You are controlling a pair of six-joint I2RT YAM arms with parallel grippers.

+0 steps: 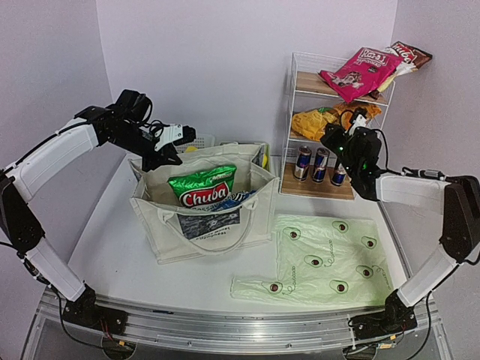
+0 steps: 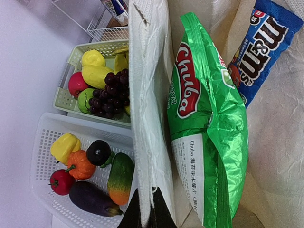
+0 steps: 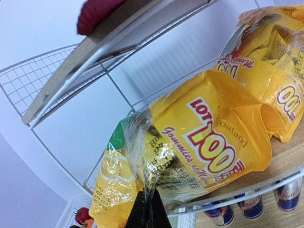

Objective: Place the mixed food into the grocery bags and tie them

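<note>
Left gripper [image 2: 150,211]: jaws pressed together on the rear rim of the canvas tote [image 1: 202,225], centre left of the top view.
Tote contents: green Chuba packet [image 1: 202,187] standing upright, with a blue M&M's packet [image 2: 259,47] beside it.
Right gripper [image 3: 151,210]: pinched on the clear, crinkled edge of a yellow snack packet [image 3: 204,137], on the middle shelf of the wire rack [image 1: 307,81], upper right.
Avocado bag [image 1: 330,262]: lying flat on the table, lower right.
Drink cans [image 1: 319,163]: on the rack's bottom shelf.
Grapes [image 2: 109,92]: in the green basket [image 2: 64,88] behind the tote.
</note>
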